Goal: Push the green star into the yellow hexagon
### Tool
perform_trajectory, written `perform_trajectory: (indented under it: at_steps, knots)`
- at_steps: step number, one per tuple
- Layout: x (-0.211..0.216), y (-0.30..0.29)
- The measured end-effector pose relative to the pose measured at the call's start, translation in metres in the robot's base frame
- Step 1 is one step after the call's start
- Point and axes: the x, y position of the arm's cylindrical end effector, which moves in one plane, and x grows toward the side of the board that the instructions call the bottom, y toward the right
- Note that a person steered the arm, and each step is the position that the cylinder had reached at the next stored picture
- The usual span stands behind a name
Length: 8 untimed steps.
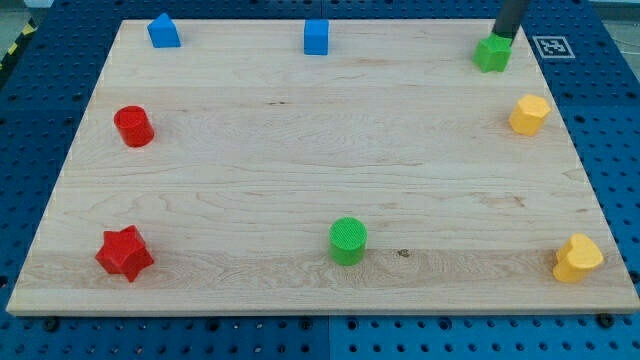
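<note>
The green star (pixel 492 54) sits at the far right corner of the wooden board (pixel 300 170), close to the far edge. Its points are too small to read clearly, so no facing or long axis can be told; it looks about as wide as it is deep.

My tip (pixel 502 41) is right at the star's far side, touching it or just short of it; the gap cannot be made out. The dark rod comes down from the view's top, nearly upright with a slight lean to the right. The rod is a plain single shaft with no jaws, so there is nothing on it to spread or pinch.

The yellow hexagon (pixel 529 115) lies near the star, on its near side and a little further right, by the board's right edge, apart from it.

Further out, a second yellow block (pixel 578 258) rests at the near right corner. A green cylinder (pixel 348 240) stands near the near edge at mid-board. A red star (pixel 124 253) is at the near left, a red cylinder (pixel 133 127) above it on the left side. Two blue blocks line the far edge: one at centre (pixel 316 37), one at far left (pixel 163 31).
</note>
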Motion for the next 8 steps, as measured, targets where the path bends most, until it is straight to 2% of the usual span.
perform_trajectory:
  at_steps: [1,2,3,4,5,6,8]
  knots:
    - [-0.018,-0.044]
    - [-0.005,-0.046]
    - [0.024,-0.017]
    - [0.029,-0.001]
    - [0.014,-0.041]
    - [-0.002,-0.042]
    - [-0.015,0.024]
